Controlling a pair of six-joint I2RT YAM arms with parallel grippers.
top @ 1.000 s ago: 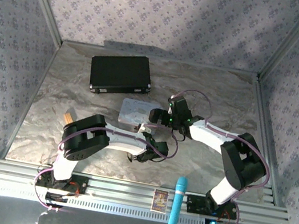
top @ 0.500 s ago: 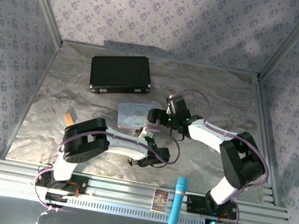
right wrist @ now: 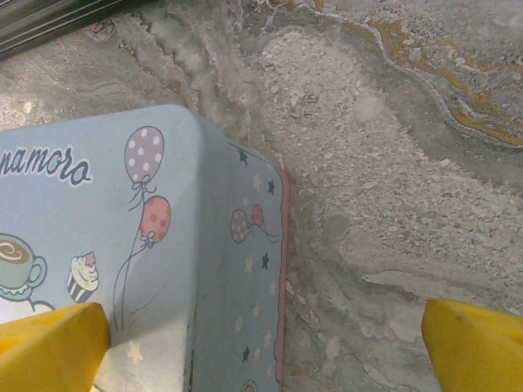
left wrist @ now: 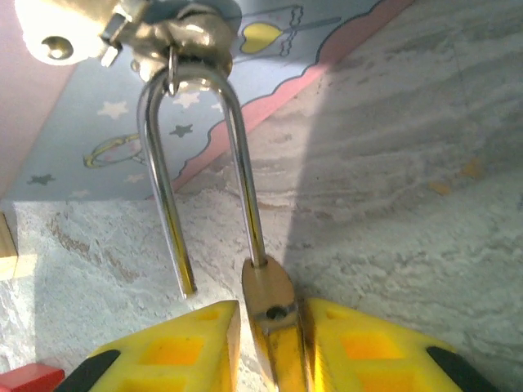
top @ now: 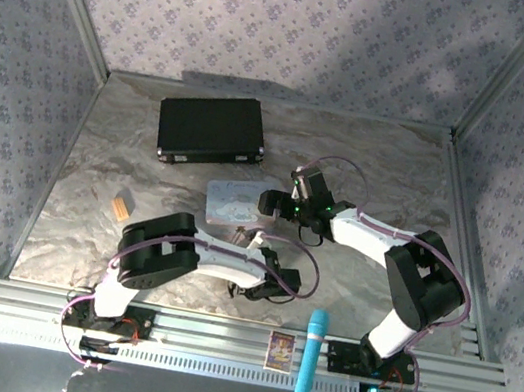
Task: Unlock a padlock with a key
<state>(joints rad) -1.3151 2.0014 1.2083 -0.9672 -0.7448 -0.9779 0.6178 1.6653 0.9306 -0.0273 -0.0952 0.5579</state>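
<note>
"Since the shackle (left wrist: 243, 167) stood with its short leg out of the body, what did the step in hand call for?" (M.)

"Judged: lock already sprung, so the job was unhooking. The long leg sat in the body and the bend hung through the hasp (left wrist: 184, 33) of the tin (left wrist: 98, 122), at the upper left of the left wrist view. Best practice noted: take a firm pinch on the body, turn it so the free leg swings off the hasp, then draw down and away along the leg. No yanking, or the tin drags across the table (left wrist: 409, 204)." (R.)

"Where did the padlock (left wrist: 274, 298) lie against the left gripper (left wrist: 270, 318)?" (M.)

"Bottom centre of that view. The brass body sat upright between the two yellow fingers (left wrist: 368, 351), which were drawn in narrow and stood close around it without pinching. The free leg ended just above the left finger, apart from it." (R.)

"And the right gripper (right wrist: 261, 343)?" (M.)

"Spread wide, holding nothing. Its tips showed in the lower corners of the right wrist view, above the corner of the tin, one tip over the lid and one over bare table. Judged: well placed to press down and steady the tin during the unhooking." (R.)
</note>
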